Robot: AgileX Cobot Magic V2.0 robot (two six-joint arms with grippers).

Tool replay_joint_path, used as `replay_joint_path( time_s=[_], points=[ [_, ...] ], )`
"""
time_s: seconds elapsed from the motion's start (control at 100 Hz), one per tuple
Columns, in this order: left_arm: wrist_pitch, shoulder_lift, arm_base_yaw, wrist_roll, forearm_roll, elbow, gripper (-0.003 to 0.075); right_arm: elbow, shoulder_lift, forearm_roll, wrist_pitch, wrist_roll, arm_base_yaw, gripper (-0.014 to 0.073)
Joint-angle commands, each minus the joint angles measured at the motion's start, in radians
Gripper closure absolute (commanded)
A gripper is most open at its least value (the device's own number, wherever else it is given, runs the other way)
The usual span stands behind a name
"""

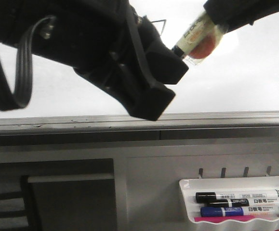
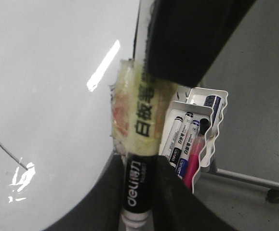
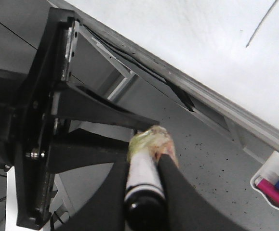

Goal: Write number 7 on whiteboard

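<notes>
The whiteboard [image 1: 235, 82] fills my background, upright above its grey metal edge [image 1: 226, 118], with a white marker tray [image 1: 187, 185] hanging lower right and holding several pens. From the front I see my left arm as one big dark mass across the middle of the board, and the tape-wrapped marker [image 1: 194, 31] slanting down from the upper right to meet it, but not how either grip sits. The wrist cameras fill that in. On the left wrist view the left hand [image 2: 139, 161] has both fingers pressed against the marker's black barrel. On the right wrist view the right hand [image 3: 144, 163] is clamped on the same marker further along, the taped part poking out past its fingers. So both hands are holding one pen, away from the board's surface. The number 7 [image 1: 162, 21] shows only in part, thin dark strokes at the top of the board just beside my left arm; each wrist view catches just one thin line.
</notes>
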Motion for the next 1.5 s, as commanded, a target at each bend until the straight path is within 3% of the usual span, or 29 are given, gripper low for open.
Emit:
replay_joint_path(
  time_s=[0.0, 0.13, 0.23, 0.48, 0.77, 1.02, 1.26, 1.49],
  points=[
    [-0.080, -0.024, -0.001, -0.018, -0.043, -0.032, 0.0741, -0.031, -0.024, 0.069, 0.035, -0.015, -0.002, 0.0516],
    [-0.077, -0.030, -0.001, -0.018, -0.071, -0.032, 0.0741, -0.031, -0.025, 0.071, 0.035, -0.015, -0.002, 0.0230],
    [-0.050, -0.050, 0.003, -0.018, -0.088, -0.032, 0.0741, -0.031, -0.035, 0.071, 0.026, -0.015, -0.005, 0.0121],
    [-0.016, -0.185, 0.082, -0.018, -0.342, -0.007, 0.0741, -0.031, -0.173, 0.033, -0.010, -0.015, -0.130, 0.0125],
    [-0.295, -0.337, 0.126, -0.018, -0.766, 0.149, 0.0741, 0.053, -0.409, -0.025, -0.142, 0.002, -0.195, 0.0125],
    [-0.420, -0.241, 0.126, -0.018, -0.776, 0.156, 0.0741, 0.083, -0.439, -0.023, -0.148, 0.009, -0.195, 0.0125],
    [-0.411, -0.095, 0.126, -0.018, -0.747, 0.089, 0.0741, 0.083, -0.439, -0.018, -0.159, 0.009, -0.195, 0.0125],
    [-0.337, 0.006, 0.214, -0.020, -0.754, 0.012, 0.0741, 0.083, -0.439, -0.018, -0.167, 0.009, -0.195, 0.0125]
  ],
)
